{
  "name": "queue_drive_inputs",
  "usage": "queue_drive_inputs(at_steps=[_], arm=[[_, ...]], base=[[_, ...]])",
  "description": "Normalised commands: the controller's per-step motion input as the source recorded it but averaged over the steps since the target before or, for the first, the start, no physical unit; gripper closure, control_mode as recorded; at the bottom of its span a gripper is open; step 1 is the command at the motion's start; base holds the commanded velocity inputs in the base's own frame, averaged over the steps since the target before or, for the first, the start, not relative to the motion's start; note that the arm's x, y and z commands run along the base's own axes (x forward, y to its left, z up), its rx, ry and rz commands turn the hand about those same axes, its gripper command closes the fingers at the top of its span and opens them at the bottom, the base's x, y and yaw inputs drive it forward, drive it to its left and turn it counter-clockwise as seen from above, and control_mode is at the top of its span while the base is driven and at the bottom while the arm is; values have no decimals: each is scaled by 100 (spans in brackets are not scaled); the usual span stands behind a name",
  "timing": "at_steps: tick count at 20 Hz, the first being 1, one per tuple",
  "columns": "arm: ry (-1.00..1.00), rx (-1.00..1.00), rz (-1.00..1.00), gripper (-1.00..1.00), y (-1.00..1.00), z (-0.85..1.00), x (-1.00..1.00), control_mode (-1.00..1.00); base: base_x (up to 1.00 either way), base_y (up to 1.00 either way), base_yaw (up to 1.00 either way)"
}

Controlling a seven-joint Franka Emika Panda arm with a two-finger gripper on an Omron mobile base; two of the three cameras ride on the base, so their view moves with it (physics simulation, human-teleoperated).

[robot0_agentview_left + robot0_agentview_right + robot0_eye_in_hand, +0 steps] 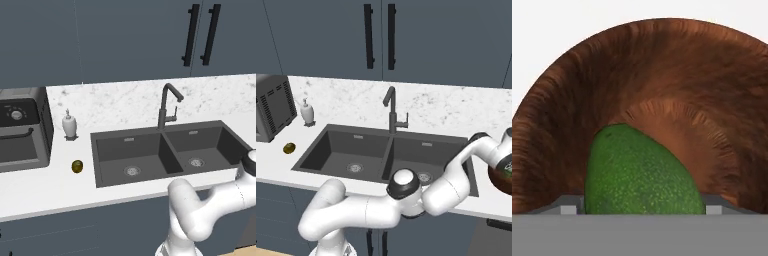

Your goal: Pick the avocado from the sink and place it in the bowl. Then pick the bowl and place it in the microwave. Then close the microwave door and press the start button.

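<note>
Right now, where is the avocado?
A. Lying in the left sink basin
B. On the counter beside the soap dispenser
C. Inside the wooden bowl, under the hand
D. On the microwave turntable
C: the hand view shows the green avocado against the reddish-brown inner wall of the bowl, and the right base view shows both basins of the sink holding no fruit.

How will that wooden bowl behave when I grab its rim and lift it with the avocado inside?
The bowl looks like rigid wood, so probably stiff and unlikely to flex. It is wide, so a rim grip may let it tilt. The smooth, oval avocado sits loose on the curved floor and would likely roll toward the low side.
</note>
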Motion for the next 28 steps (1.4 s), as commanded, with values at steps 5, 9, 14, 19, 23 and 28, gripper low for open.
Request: queue_drive_inputs(at_steps=[5,9,14,19,23,28], arm=[[-23,-20,7,-100,70,-10,-1,-100],[-41,-24,0,-100,64,-6,0,-100],[-40,-27,0,-100,98,1,-4,-100],[11,-19,0,-100,77,44,-3,-100],[50,-19,-5,-100,61,14,0,-100],[43,-3,-5,-100,4,21,0,-100]], base=[[0,0,0],[0,0,0],[0,0,0],[0,0,0],[0,0,0],[0,0,0]])
